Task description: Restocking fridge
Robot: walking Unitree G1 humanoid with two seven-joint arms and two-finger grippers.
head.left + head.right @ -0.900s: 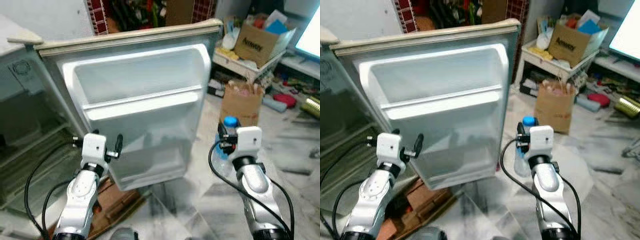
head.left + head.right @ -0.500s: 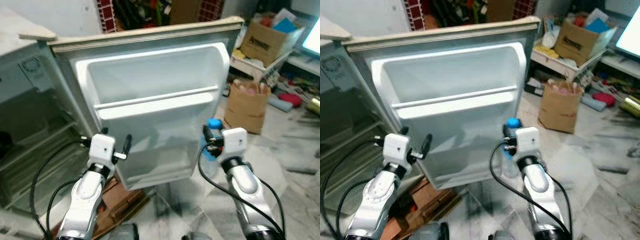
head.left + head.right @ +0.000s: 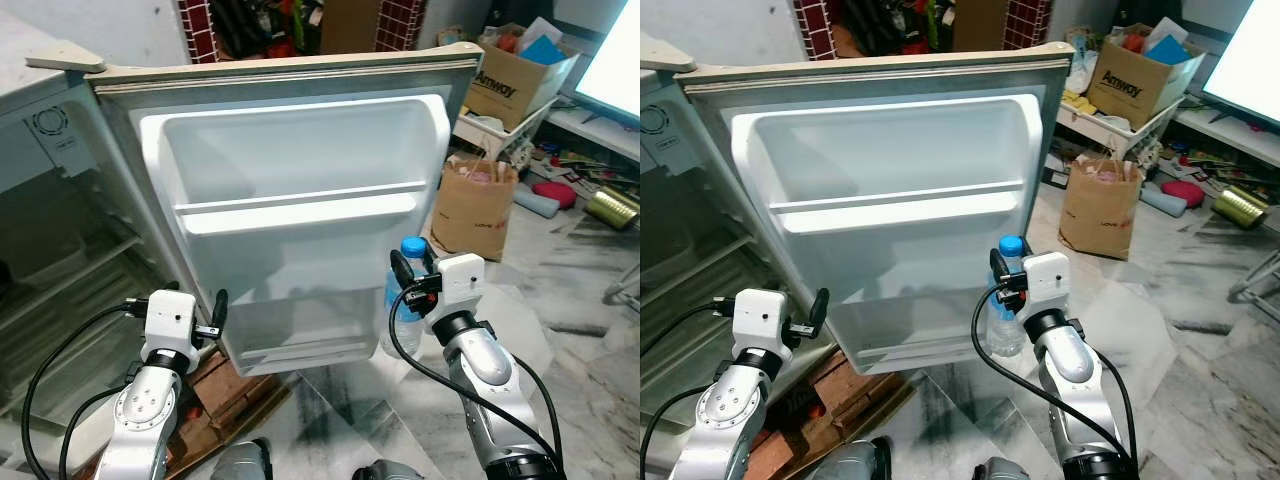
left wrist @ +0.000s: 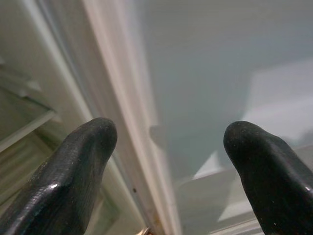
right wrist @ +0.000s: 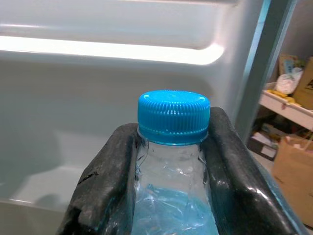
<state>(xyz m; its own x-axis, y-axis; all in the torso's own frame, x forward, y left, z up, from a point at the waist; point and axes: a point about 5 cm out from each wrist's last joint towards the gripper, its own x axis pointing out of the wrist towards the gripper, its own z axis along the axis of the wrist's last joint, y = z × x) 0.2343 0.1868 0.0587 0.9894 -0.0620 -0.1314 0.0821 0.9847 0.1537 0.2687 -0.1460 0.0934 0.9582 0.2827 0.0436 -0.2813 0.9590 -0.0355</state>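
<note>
The fridge door stands open before me, its white inner side showing a top bin and a low shelf. My right gripper is shut on a clear water bottle with a blue cap, held upright just at the door's right edge, near the low shelf. In the right wrist view both fingers press the bottle's neck. My left gripper is open with nothing between its fingers, close to the door's hinge edge beside the fridge body.
A brown paper bag stands on the marble floor right of the door. A cardboard box sits on a low rack behind it, with clutter and a gold can farther right. Flattened cardboard lies under the door.
The view has shifted. My right gripper has carried the bottle left, closer to the door's right edge. The left gripper sits lower and nearer the hinge side.
</note>
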